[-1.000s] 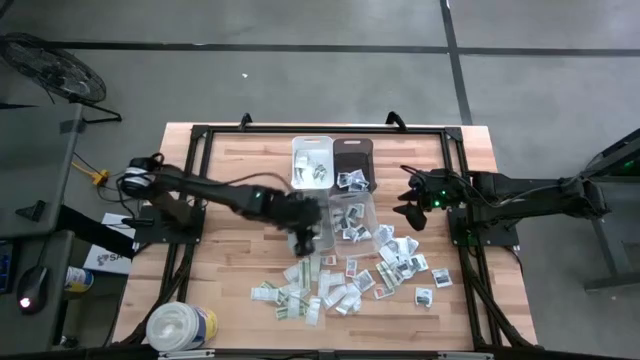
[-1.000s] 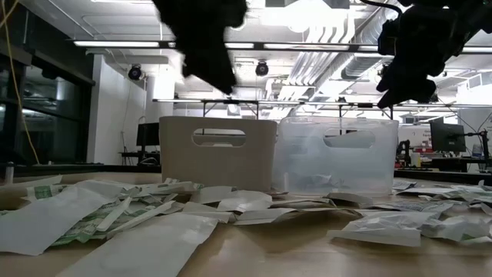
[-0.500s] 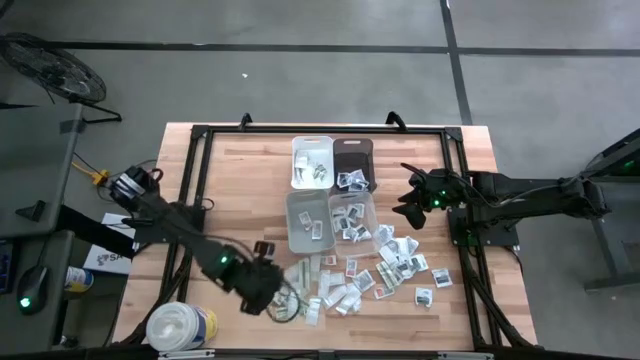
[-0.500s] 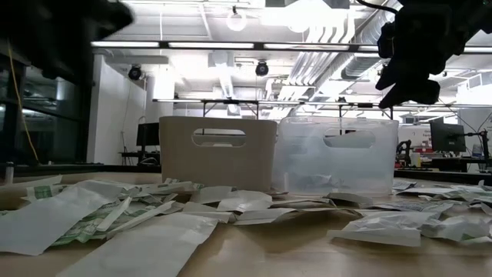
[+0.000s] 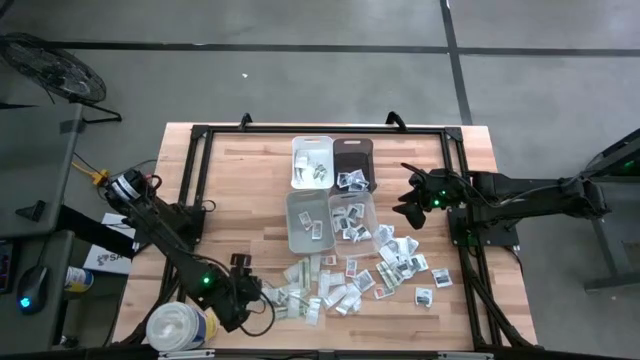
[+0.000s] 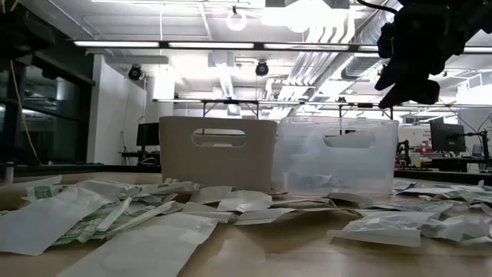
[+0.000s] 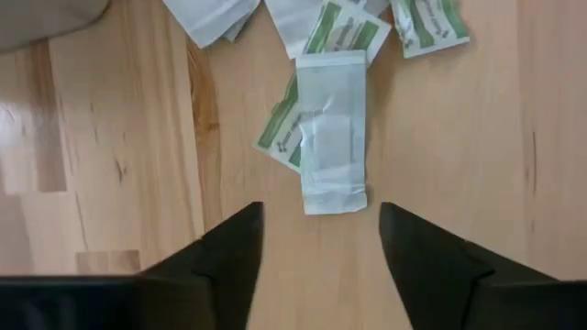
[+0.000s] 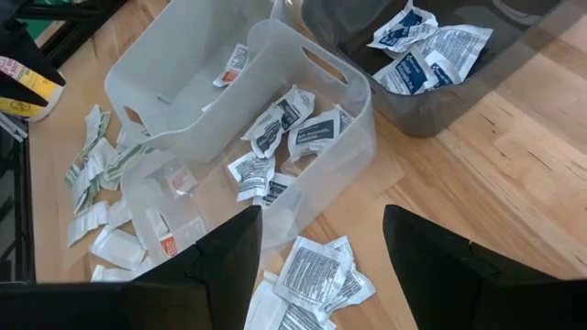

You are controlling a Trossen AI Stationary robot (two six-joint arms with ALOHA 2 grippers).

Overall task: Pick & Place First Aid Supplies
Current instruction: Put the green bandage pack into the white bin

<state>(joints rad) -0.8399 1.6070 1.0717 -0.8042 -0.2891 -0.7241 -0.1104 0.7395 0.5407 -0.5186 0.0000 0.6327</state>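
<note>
Several small flat paper packets (image 5: 350, 275) lie scattered on the wooden table's near middle; in the low view they are spread in the foreground (image 6: 115, 219). My left gripper (image 5: 256, 297) hangs open at the heap's left edge, pointing steeply down. In its wrist view the gripper (image 7: 321, 252) stands just short of a white packet (image 7: 332, 137) that lies flat on a green-printed one (image 7: 280, 137), with nothing between the fingers. My right gripper (image 5: 408, 210) waits open above the table's right side, beside the clear bins (image 8: 312, 69).
Four small bins stand mid-table: white (image 5: 297, 150), dark (image 5: 352, 147) and two clear ones (image 5: 291, 225), some holding packets (image 8: 275, 128). A big white round tub (image 5: 180, 325) stands near the front left corner, close to my left arm. Bare wood lies to the left (image 5: 230, 200).
My left gripper has swung from above the left clear bin toward the table's near left corner, sinking and turning as it went. It now hangs over the left end of the packet heap. My right gripper has stayed where it was.
</note>
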